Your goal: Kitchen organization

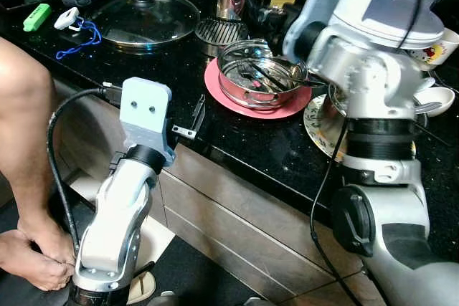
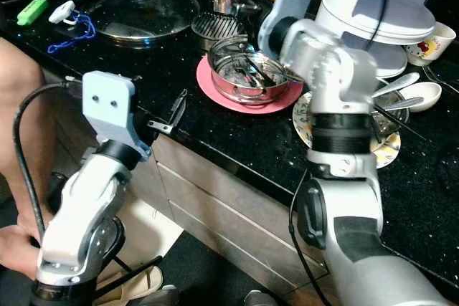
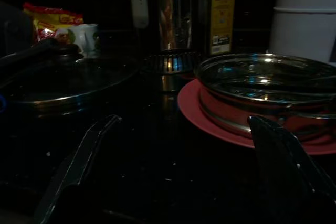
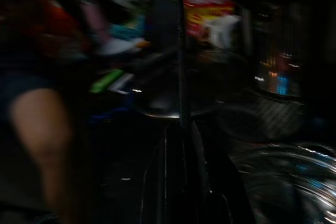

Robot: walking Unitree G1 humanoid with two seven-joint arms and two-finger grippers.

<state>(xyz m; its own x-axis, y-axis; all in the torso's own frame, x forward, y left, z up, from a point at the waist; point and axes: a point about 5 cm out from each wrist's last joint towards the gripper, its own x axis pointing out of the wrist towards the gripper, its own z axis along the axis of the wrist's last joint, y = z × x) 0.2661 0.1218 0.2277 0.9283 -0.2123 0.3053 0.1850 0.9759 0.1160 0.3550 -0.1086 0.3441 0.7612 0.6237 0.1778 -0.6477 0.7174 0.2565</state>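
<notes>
Left gripper [image 3: 173,177] sits at the near counter edge, fingers spread wide, holding nothing. Just beyond it, centre frame, steel bowl [image 1: 262,73] with utensils inside rests on pink plate [image 1: 222,91]. Right gripper [image 4: 178,171] is up by that bowl's far rim; right wrist view is dark and blurred, its fingers look pressed onto a thin dark rod, can't identify it. Glass-lidded pan [image 1: 143,19] upper left. Right arm hides much of the patterned plate [image 2: 308,123]. Person's leg [image 1: 25,141] at left edge.

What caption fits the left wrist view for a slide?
Open left claw low over the black speckled counter, facing a steel bowl on a round pink plate.
</notes>
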